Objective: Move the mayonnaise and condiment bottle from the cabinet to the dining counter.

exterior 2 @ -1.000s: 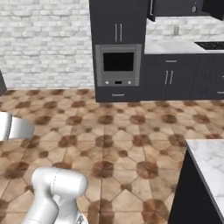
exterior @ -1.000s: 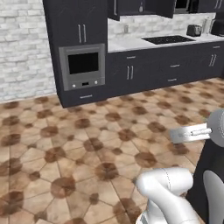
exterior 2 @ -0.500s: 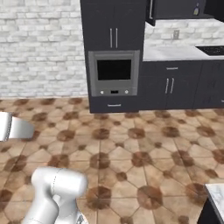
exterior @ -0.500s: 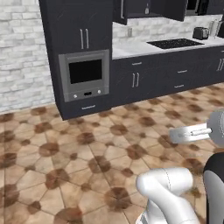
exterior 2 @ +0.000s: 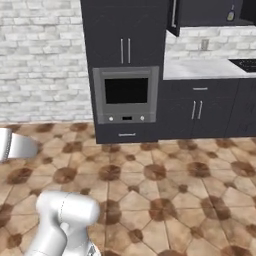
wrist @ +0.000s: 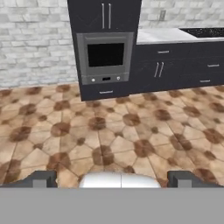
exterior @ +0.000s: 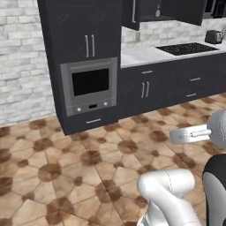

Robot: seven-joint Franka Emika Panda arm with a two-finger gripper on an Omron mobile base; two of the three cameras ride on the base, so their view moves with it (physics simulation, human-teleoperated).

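I see the near-black cabinet point(exterior: 145, 11) open at 1 o'clock, a small bottle point(exterior: 158, 12) upright on its shelf.

The base has driven closer and turned, so the whole scene has shifted in both base views. The built-in oven point(exterior: 90, 85) now looms larger and nearer ahead of the gripper point(wrist: 112, 179). The open cabinet point(exterior: 170, 9) has come into view above the counter point(exterior: 145, 54), ahead and to the gripper's right.
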